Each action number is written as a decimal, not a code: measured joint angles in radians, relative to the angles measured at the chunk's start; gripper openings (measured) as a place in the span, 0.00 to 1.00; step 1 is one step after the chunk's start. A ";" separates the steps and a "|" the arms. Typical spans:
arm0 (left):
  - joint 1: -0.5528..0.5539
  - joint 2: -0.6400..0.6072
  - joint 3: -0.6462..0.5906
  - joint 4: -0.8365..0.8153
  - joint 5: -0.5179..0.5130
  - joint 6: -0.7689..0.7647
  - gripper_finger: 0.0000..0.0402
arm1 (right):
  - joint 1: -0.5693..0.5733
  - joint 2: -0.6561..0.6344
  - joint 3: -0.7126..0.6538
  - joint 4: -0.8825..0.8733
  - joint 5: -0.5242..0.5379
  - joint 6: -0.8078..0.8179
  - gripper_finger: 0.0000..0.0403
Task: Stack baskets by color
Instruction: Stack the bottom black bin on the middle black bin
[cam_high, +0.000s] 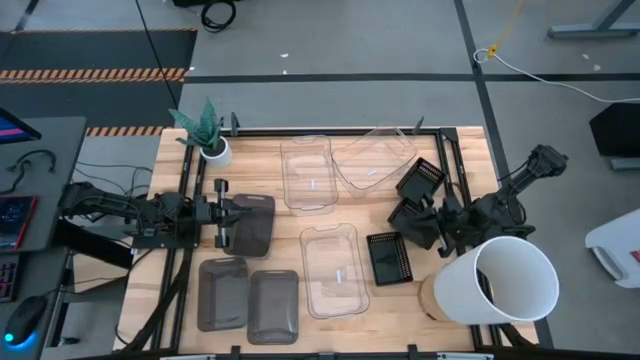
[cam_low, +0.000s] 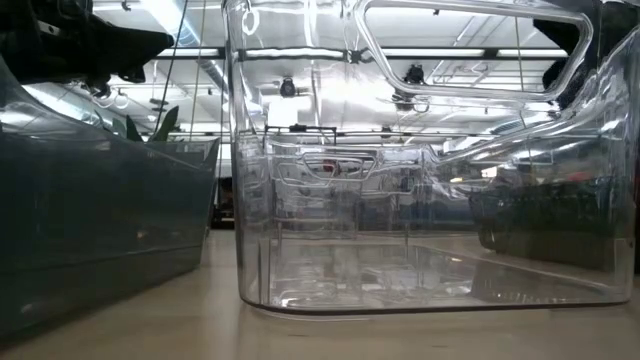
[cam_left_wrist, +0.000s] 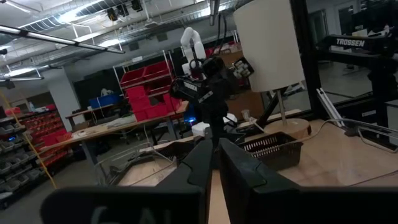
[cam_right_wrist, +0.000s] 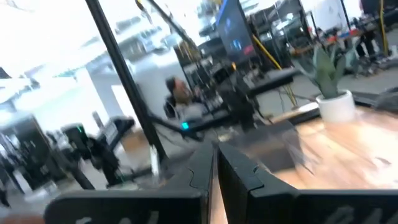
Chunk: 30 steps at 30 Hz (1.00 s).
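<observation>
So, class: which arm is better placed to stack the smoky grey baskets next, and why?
Probably the left. Its pincer sits at a smoky grey basket, with two more nearby. The right pincer is over by the black baskets.

Beside the right gripper (cam_high: 437, 228), the white lampshade (cam_high: 505, 282) hides the table corner (cam_high: 432, 300); 1 black basket (cam_high: 418, 222) lies partly under that gripper's fingers.

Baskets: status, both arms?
Left gripper over a grey basket, jaws near shut. Right gripper among black baskets, holding nothing visible. White lamp crowds right side.
</observation>
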 joint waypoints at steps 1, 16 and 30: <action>0.000 0.000 0.000 0.000 0.000 0.000 0.09 | -0.003 0.000 0.000 0.025 -0.004 0.000 0.07; 0.000 0.000 0.000 0.000 0.000 0.000 0.09 | -0.086 0.000 0.024 -0.034 0.413 -0.051 0.06; 0.000 0.000 0.000 0.000 0.000 0.000 0.08 | -0.351 0.042 0.375 -1.030 0.042 0.398 0.05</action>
